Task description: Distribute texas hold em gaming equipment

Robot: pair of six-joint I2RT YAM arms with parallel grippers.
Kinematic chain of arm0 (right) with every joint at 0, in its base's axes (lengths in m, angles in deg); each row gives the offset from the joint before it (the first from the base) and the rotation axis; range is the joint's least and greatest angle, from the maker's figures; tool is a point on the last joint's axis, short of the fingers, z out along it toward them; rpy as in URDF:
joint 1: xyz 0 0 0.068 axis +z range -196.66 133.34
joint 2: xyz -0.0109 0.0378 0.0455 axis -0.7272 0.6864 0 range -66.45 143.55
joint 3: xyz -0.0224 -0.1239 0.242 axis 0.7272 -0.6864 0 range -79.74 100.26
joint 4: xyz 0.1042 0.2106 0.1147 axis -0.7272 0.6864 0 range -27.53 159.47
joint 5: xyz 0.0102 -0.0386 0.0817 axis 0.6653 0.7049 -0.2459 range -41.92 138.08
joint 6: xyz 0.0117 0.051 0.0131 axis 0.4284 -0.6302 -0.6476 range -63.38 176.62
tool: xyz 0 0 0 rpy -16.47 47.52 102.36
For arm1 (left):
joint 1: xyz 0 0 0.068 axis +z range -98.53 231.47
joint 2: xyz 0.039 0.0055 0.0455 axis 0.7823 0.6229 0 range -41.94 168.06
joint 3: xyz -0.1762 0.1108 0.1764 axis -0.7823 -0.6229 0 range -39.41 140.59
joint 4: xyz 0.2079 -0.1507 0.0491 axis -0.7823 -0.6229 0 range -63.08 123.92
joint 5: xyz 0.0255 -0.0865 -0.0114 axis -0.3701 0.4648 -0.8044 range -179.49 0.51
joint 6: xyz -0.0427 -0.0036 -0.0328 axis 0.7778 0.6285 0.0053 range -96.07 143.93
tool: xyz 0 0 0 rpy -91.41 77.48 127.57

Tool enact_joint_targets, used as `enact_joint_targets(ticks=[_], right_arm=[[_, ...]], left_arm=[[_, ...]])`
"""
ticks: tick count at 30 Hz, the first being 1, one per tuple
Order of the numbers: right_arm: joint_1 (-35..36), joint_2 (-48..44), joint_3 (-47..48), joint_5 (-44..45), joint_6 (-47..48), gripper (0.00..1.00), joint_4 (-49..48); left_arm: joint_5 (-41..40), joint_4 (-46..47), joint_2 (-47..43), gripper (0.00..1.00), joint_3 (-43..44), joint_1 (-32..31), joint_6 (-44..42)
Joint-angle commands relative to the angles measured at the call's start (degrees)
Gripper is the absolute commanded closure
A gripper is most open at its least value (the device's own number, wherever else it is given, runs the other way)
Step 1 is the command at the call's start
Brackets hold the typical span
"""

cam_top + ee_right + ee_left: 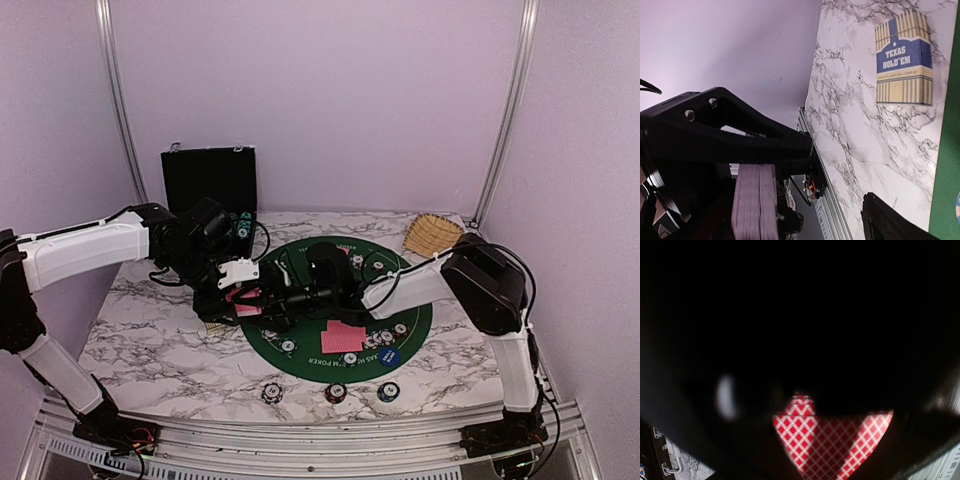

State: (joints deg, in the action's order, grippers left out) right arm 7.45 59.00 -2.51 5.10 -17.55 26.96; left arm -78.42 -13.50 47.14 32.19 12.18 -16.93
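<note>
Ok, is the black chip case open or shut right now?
Open. The black chip case has its lid standing upright, latches at the top edge.

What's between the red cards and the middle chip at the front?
In the top view, between the red-backed playing cards and the middle striped-edge poker chip: another chip at the cards' front edge, the lettered rim of the round green felt mat, then bare white marble tabletop.

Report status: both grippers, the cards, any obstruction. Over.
Left gripper shut on card deck. Right gripper open beside it. Card box lies apart, not in the way.
</note>
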Motion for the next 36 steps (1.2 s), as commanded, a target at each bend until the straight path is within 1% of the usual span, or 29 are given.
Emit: enact_joint_targets(ticks=[1, 5, 11, 16, 18, 20, 26, 32, 36], right_arm=[[1.05, 3.38, 4.35, -0.28, -3.16, 0.12, -5.63], [1.17, 5.77, 6.57, -0.26, -5.01, 0.12, -7.36], [1.17, 6.99, 7.71, -0.13, -4.76, 0.15, -5.40], [0.45, 4.72, 6.19, 1.44, -0.64, 0.19, 0.67], [0.11, 3.39, 5.57, 2.25, 2.59, 0.19, 4.35], [-0.20, 2.32, 4.12, 2.54, 3.58, 0.19, 5.78], [-1.26, 0.10, -0.58, 2.52, 2.71, 0.22, 3.20], [-1.37, -1.08, -2.04, 1.55, 1.67, 0.33, 0.81], [-1.66, -2.84, -3.25, 1.24, 1.69, 0.36, 0.30]], left_arm=[[0.64, -0.66, -0.05, 0.90, 1.80, 0.01, 0.52], [0.62, -0.72, -0.03, 0.90, 1.85, 0.06, 0.51], [0.36, -0.74, -0.05, 0.90, 1.70, 0.00, 0.43], [0.13, -0.75, -0.28, 0.90, 1.66, 0.00, 0.28], [0.13, -0.74, -0.31, 0.90, 1.51, 0.03, 0.11], [0.16, -0.75, -0.37, 0.90, 1.53, 0.01, -0.03], [0.26, -0.75, -0.30, 0.90, 1.60, 0.00, -0.01], [-0.08, -0.74, -0.45, 0.91, 1.42, 0.00, -0.16], [-0.44, -0.67, -0.42, 0.91, 1.08, 0.06, -0.28]])
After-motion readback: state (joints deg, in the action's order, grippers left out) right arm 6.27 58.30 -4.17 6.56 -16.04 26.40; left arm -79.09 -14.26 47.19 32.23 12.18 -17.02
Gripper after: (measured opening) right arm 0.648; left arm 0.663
